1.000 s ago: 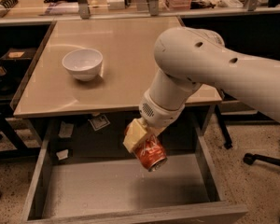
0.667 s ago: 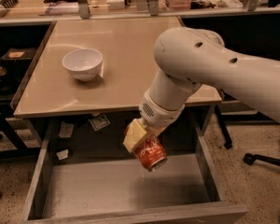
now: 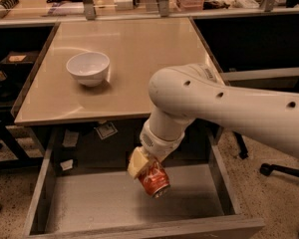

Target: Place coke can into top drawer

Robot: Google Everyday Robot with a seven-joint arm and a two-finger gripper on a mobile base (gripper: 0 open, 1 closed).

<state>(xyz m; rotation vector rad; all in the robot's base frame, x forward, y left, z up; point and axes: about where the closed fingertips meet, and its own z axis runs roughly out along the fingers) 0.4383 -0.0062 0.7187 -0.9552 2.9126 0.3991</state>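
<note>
One hand (image 3: pixel 147 174) tight around one coke can (image 3: pixel 155 181) over one top drawer (image 3: pixel 89 204); one white bowl (image 3: pixel 88 67).

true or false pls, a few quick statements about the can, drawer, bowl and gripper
1. The coke can lies flat on the drawer bottom. False: it hangs tilted in the gripper, whose fingers are shut on it, over the inside of the top drawer.
2. The top drawer is pulled open. True.
3. The white bowl stands upright on the beige tabletop. True.
4. The gripper is above the tabletop beside the bowl. False: it is in front of and below the table's near edge, over the drawer.
5. The bowl holds a second can. False: no can shows in the bowl.
</note>
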